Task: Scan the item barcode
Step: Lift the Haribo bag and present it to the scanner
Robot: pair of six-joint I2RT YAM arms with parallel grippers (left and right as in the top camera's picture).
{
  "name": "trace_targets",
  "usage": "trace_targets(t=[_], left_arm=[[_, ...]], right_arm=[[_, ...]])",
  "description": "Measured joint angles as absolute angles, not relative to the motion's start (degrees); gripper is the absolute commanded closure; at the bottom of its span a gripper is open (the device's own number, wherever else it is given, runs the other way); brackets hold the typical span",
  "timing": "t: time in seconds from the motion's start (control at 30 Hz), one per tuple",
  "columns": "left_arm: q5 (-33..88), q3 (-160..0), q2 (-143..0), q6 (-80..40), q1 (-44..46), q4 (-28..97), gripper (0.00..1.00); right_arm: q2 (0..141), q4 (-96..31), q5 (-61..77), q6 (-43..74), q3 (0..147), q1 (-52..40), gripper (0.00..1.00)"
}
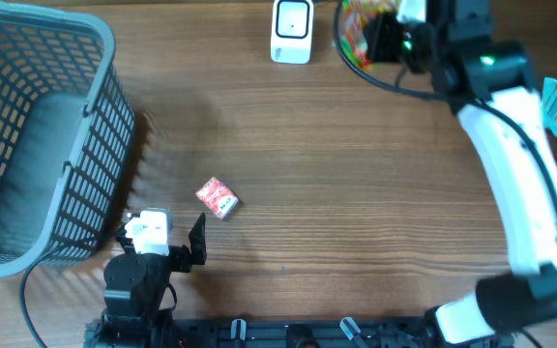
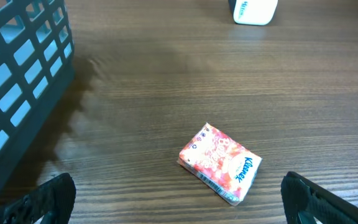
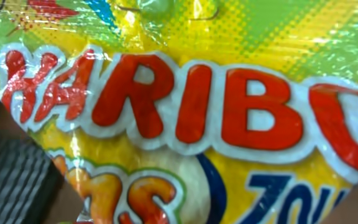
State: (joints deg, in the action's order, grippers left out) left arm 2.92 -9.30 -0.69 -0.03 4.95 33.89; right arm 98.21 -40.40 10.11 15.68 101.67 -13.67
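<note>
Where it creases, the plastic Haribo bag (image 3: 216, 112) gleams

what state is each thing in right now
left tool, open, holding nothing
right tool, shut on the haribo bag
haribo bag, gripped by the right tool
kleenex pack, lying flat, not gripped
barcode scanner, standing upright
basket, upright, looks empty
</note>
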Motion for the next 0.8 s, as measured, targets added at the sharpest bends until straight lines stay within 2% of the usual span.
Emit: trace_targets(t=[0.3, 0.5, 0.63, 0.8], left_arm=[[2.9, -9.3, -0.7, 0.0, 5.0, 33.9, 0.0], [2.9, -9.3, -0.7, 0.0, 5.0, 33.9, 0.0], [2.9, -9.3, -0.7, 0.0, 5.0, 33.9, 0.0], [2.9, -9.3, -0.7, 0.0, 5.0, 33.9, 0.0]], right_arm=[[118.9, -5.8, 3.1, 10.0, 100.4, -15.9, 0.95], [126.6, 17.2, -8.5, 2.3, 99.8, -22.9, 0.95], [130.7, 25.5, -13.9, -3.3, 100.0, -26.6, 0.96], [136.0, 25.3, -19.7, -7.7, 100.0, -27.2, 0.95]])
